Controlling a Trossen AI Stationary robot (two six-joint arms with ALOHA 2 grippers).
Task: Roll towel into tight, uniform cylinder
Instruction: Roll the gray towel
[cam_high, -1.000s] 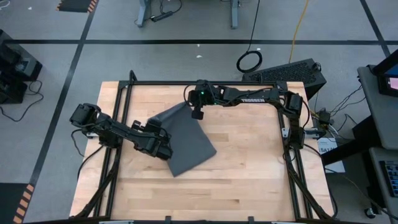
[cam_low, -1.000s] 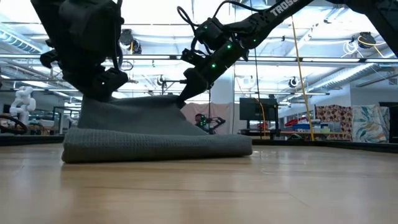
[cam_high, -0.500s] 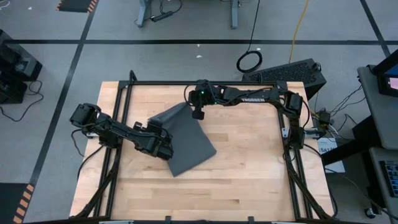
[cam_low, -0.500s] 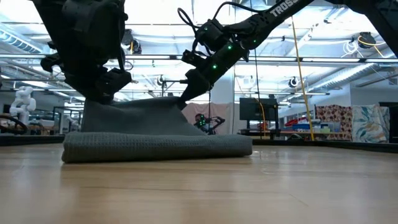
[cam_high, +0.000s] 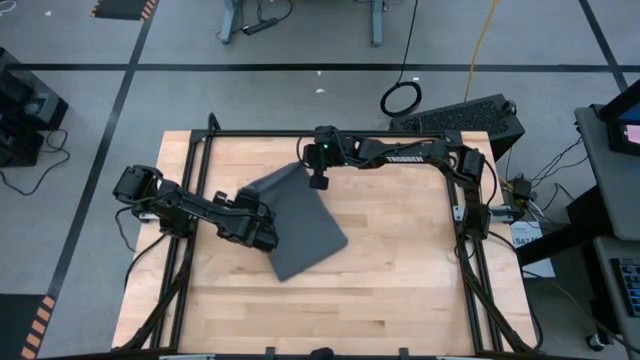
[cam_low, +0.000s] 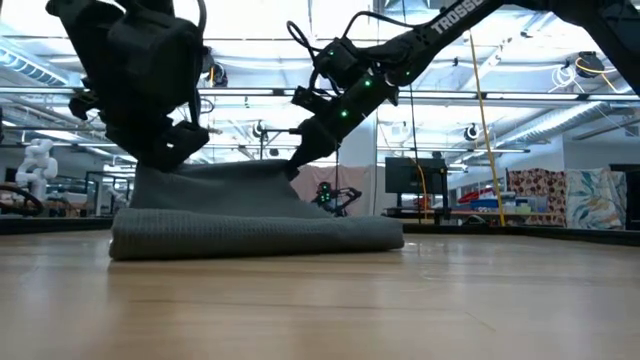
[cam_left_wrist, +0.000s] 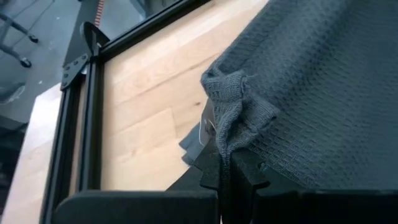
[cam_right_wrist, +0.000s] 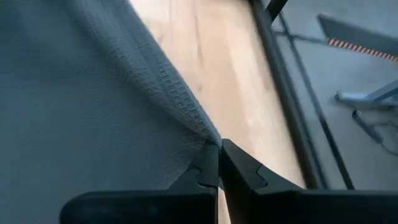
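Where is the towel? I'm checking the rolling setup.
High view: the towel lies on the table's centre-left, pinched between left gripper and right gripper.

Matt, waffle-textured grey cloth towel (cam_high: 300, 220) lies on smooth pale wood table (cam_high: 400, 260).

Dark grey waffle-weave towel (cam_high: 298, 220) lies near table centre, folded over, not a cylinder. Far edge lifted off the wood, near fold resting flat
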